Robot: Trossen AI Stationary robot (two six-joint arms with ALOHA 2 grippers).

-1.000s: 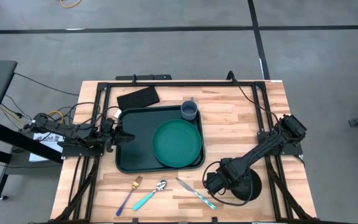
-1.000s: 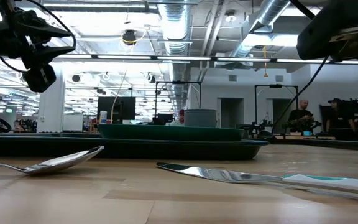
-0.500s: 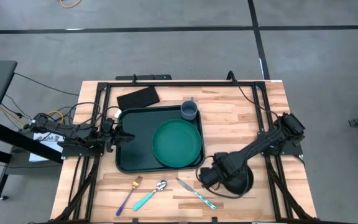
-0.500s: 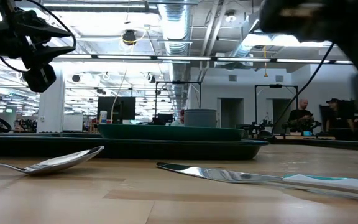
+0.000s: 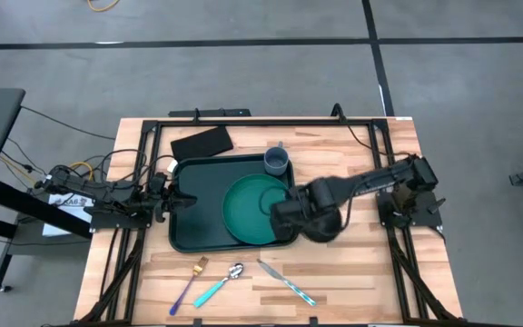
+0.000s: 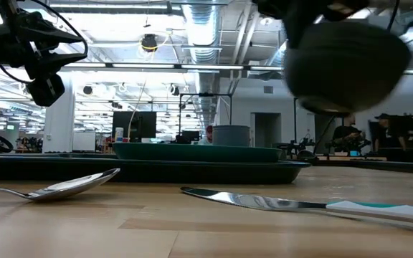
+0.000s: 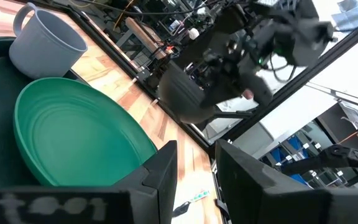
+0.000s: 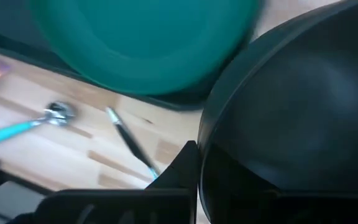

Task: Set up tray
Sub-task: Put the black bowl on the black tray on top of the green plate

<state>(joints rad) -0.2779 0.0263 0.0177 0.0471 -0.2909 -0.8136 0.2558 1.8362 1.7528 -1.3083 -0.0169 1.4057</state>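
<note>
So far the job looks about half done. The big dark green tray (image 5: 189, 222) sits in the middle of the wooden table (image 5: 352, 282). On the tray lies a round green plate (image 5: 248, 209), and nothing is on the plate that I can see. A gray mug (image 5: 276, 162) stands at the tray's far right corner, close to the plate; from above I cannot tell if anything is in it. The right gripper (image 5: 284, 211) hangs over the right edge of the tray, just past the plate, and its fingers are squeezed onto the rim of a dark bowl (image 5: 320, 218). The bowl is up in the air, not resting on anything. Its inside looks bare in the right wrist view. I think the bowl goes onto the tray or the plate next, but it is not set down yet. The left gripper (image 5: 172, 197) waits at the left edge of the tray with its fingers part way apart; they are up in the air, well above the table, with nothing between them. Three things are left on the bare table in front of the tray: a fork (image 5: 189, 280), a spoon (image 5: 221, 284) and a knife (image 5: 286, 282). They lie side by side, apart from each other. A flat black rectangle (image 5: 202, 143) lies behind the tray. So the bowl and the three eating tools are left to place, I guess.
</note>
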